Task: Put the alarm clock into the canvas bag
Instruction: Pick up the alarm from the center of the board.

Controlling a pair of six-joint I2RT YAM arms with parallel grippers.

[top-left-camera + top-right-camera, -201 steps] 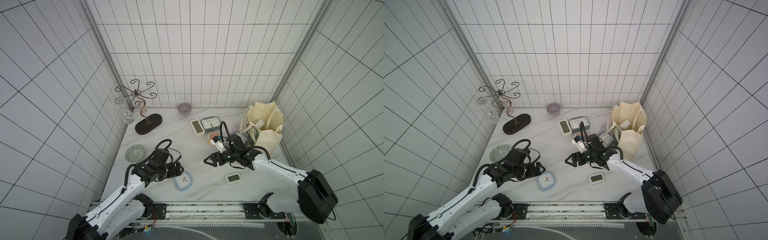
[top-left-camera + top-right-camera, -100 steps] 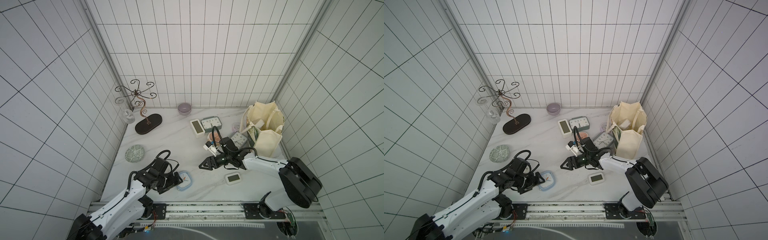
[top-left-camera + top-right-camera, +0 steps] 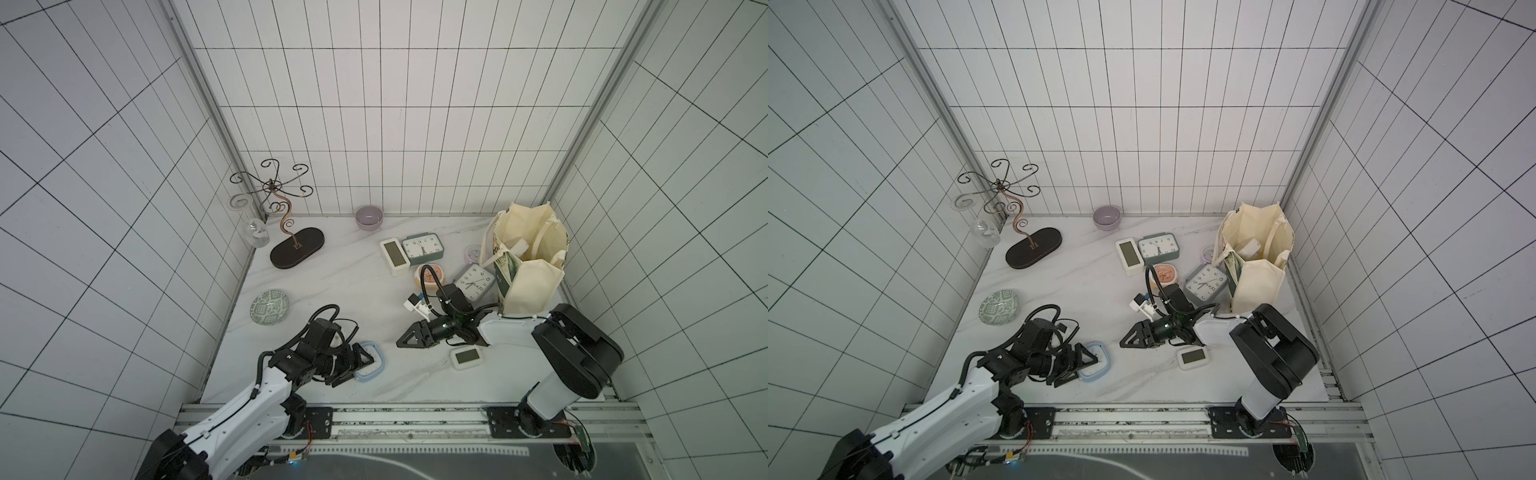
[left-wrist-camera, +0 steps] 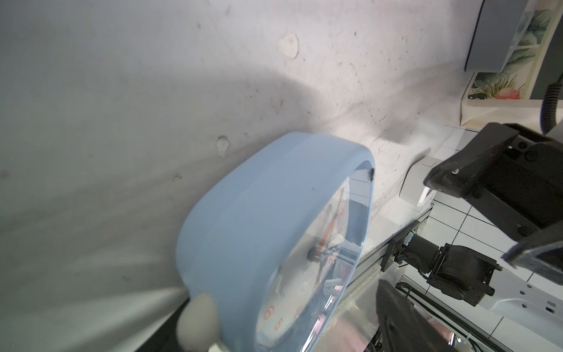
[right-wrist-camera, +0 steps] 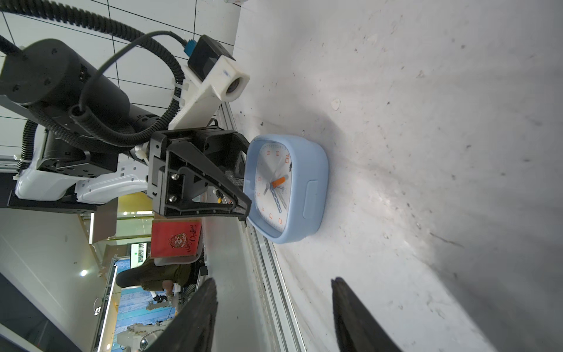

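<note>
On the marble worktop (image 3: 332, 282), the canvas bag (image 3: 532, 286) stands open by the right wall, the right end effector (image 3: 407, 338) hovers empty with jaws apart, and the left end effector (image 3: 359, 365) spreads wide around the light-blue alarm clock (image 5: 286, 189), which lies face up near the front edge, well apart from the bag.

Left arm (image 3: 257, 395) stretched low and forward, left gripper (image 3: 357, 368) tipped on its side with jaws apart, right arm (image 3: 511, 332) folded at the elbow, right gripper (image 3: 405, 338) facing the left one, near but not touching, fingers (image 5: 195, 317) spread.
</note>
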